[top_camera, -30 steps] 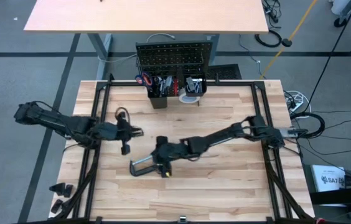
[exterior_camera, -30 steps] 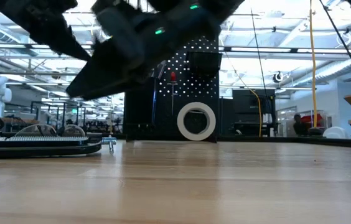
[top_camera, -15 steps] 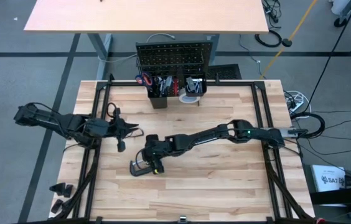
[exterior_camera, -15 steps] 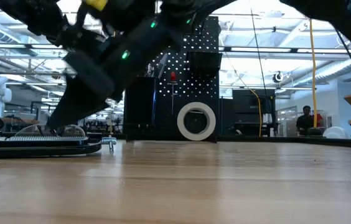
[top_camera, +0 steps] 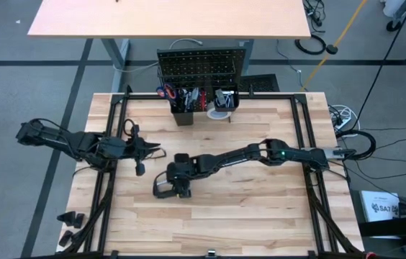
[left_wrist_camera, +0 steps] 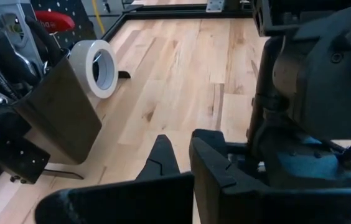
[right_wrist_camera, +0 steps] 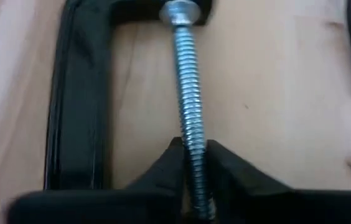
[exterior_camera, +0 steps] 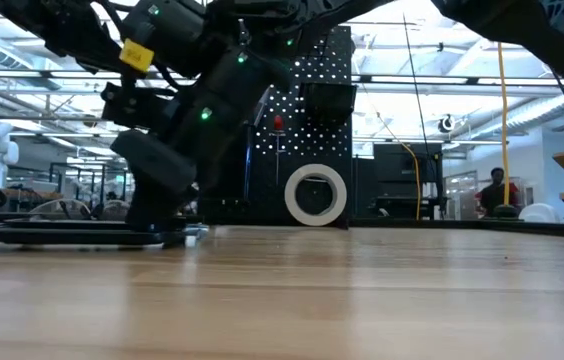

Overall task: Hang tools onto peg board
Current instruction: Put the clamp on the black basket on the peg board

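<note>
A black C-clamp (top_camera: 163, 188) lies flat on the wooden table left of centre; in the right wrist view I see its frame (right_wrist_camera: 79, 93) and its threaded screw. My right gripper (top_camera: 178, 188) reaches across from the right and is closing on that screw. My left gripper (top_camera: 157, 151) hovers shut and empty above the table's left part, just beyond the clamp. The peg board (top_camera: 203, 68) stands upright at the far edge, with tools in the black bins (top_camera: 188, 101) at its foot. A white tape roll (exterior_camera: 315, 194) leans there. My right gripper is closing on the clamp's threaded screw (right_wrist_camera: 188, 134) between its two fingers (right_wrist_camera: 163, 168), some way from the round pad at the screw's end (right_wrist_camera: 178, 9). The fingers come slanting down from the table's right. The clamp (exterior_camera: 72, 232) lies flat on the table.
The tape roll (left_wrist_camera: 101, 67) and a bin (left_wrist_camera: 57, 118) stand at the board's foot. Black frame rails (top_camera: 300, 144) run along both sides of the table. Bare wood lies in the near half (top_camera: 217, 223).
My right gripper has gone down and toward the table's left onto the clamp, tipping more steeply downward. Its fingers are closing on the screw.
</note>
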You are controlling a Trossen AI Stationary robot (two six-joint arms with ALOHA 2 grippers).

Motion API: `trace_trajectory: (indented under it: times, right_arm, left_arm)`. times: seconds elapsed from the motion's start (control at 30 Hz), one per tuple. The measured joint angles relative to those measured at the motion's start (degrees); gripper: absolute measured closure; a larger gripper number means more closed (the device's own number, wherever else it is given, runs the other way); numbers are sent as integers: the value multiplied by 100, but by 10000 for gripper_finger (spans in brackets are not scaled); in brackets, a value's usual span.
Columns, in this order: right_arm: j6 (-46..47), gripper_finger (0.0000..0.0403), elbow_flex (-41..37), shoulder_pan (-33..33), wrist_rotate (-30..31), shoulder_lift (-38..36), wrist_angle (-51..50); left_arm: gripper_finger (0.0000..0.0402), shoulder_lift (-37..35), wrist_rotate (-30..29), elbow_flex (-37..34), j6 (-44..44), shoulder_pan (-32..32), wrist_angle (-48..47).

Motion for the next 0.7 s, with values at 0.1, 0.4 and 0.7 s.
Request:
trace_trajectory:
  times: [0.1,0.4,0.7]
  right_arm:
    - [22,373,-8,63,128,-18,-211]
    - [286,373,-87,320,448,-551,-1077]
    - [348,373,-68,475,845,-1642,-1916]
  left_arm:
    - [402,0,0,0,47,0,-2]
    - [402,-189,-680,0,-455,-2,-519]
    - [402,-305,-2237,1,-2835,243,-2206]
